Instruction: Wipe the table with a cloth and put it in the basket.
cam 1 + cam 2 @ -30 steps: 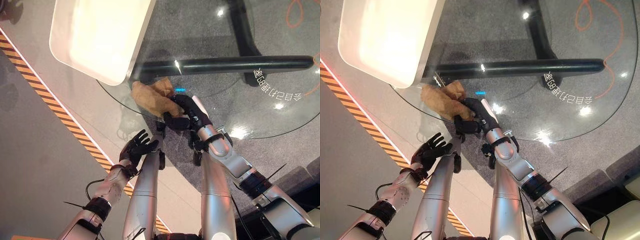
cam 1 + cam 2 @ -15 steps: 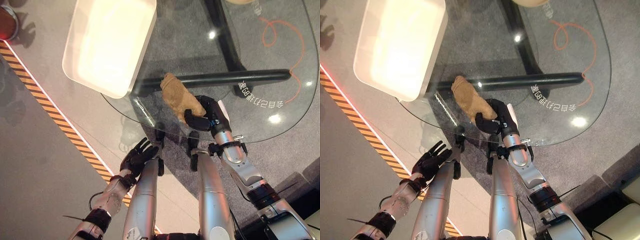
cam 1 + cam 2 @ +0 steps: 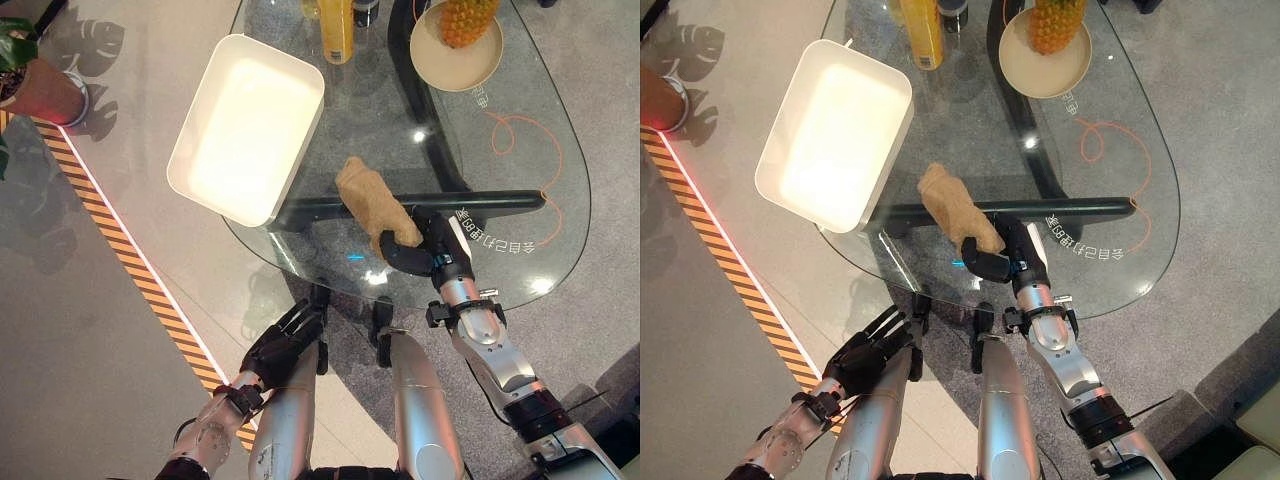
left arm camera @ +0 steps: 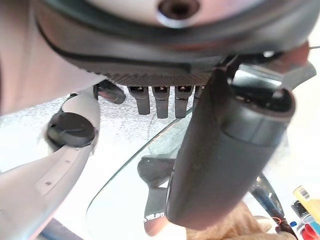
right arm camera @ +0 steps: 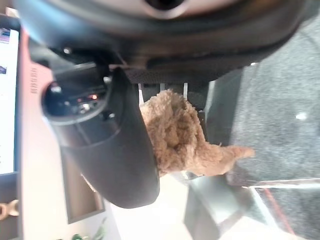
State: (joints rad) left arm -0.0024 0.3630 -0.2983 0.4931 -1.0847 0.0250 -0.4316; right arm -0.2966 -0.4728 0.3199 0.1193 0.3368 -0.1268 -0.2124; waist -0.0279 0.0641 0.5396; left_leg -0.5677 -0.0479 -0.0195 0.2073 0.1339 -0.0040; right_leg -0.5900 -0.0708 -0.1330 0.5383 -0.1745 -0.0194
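A tan fluffy cloth is held bunched above the glass table, its near end inside my right hand, whose fingers and thumb are curled round it. The right wrist view shows the cloth pinched between thumb and fingers. The cloth stretches from that hand toward the white basket, a rectangular tub hanging over the table's left edge. My left hand is held above table height, just short of the near edge, off the glass, with fingers straight and spread, holding nothing.
A round plate with a pineapple stands at the far side of the table. A yellow bottle stands beside the basket's far corner. A black-and-orange striped line runs across the floor on the left, near a potted plant.
The camera has pulled back, showing more of the table. My right hand has lifted the cloth away from the table's near-left edge, toward the middle and right. The left hand has risen and is still empty.
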